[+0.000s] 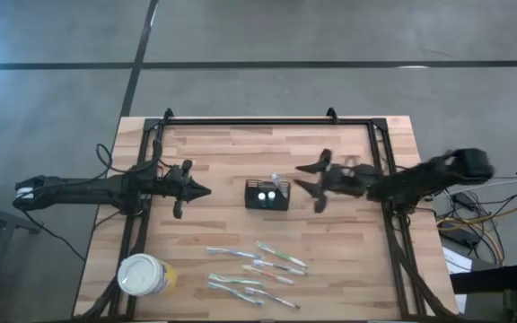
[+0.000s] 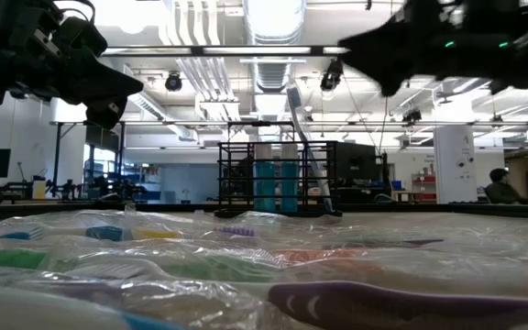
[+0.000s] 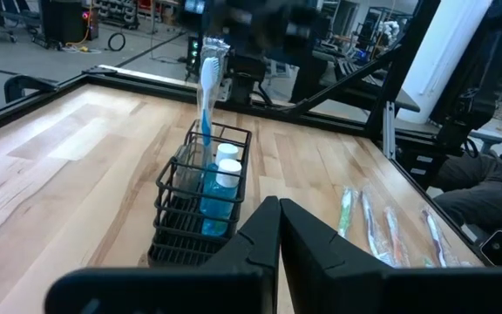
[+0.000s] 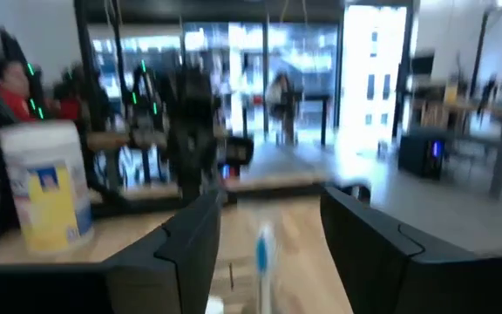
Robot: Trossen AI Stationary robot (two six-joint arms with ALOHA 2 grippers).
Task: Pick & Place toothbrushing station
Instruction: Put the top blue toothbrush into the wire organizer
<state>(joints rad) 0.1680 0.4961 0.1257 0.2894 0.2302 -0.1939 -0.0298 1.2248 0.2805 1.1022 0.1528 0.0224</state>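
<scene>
Black mesh caddy (image 1: 267, 195) upright near the middle of the wooden desk (image 1: 223, 152), between the two arms. Inside it, two small blue bottles with white caps (image 3: 220, 187) and one blue-and-white toothbrush (image 3: 207, 92) standing upright, head well above the rim.

Right pincer (image 1: 317, 187) just beside the caddy on its right side, raised above the desk, fingers spread wide apart and holding nothing. From the right wrist view, both dark fingers (image 4: 190, 240) splayed, with the toothbrush head showing in the gap between them, untouched. In the low view, this pincer (image 2: 388, 55) hanging above and a little to one side of the caddy (image 2: 273, 179), clear of the toothbrush top.

Left pincer (image 1: 202, 190) on the caddy's other side, near but apart from it, fingers pressed together and empty. In the left wrist view, closed fingertips (image 3: 277, 228) aimed toward the caddy (image 3: 200, 205), with bare wood between.

Toward the front edge of the desk, several wrapped toothbrushes (image 1: 254, 269) lying flat in a loose group, well apart from the caddy. Round white tub with a yellow label (image 1: 144, 274) at the front left corner, also well apart from both pincers.

A seated person in dark clothing (image 3: 495, 174) beyond the desk edge in the left wrist view.
</scene>
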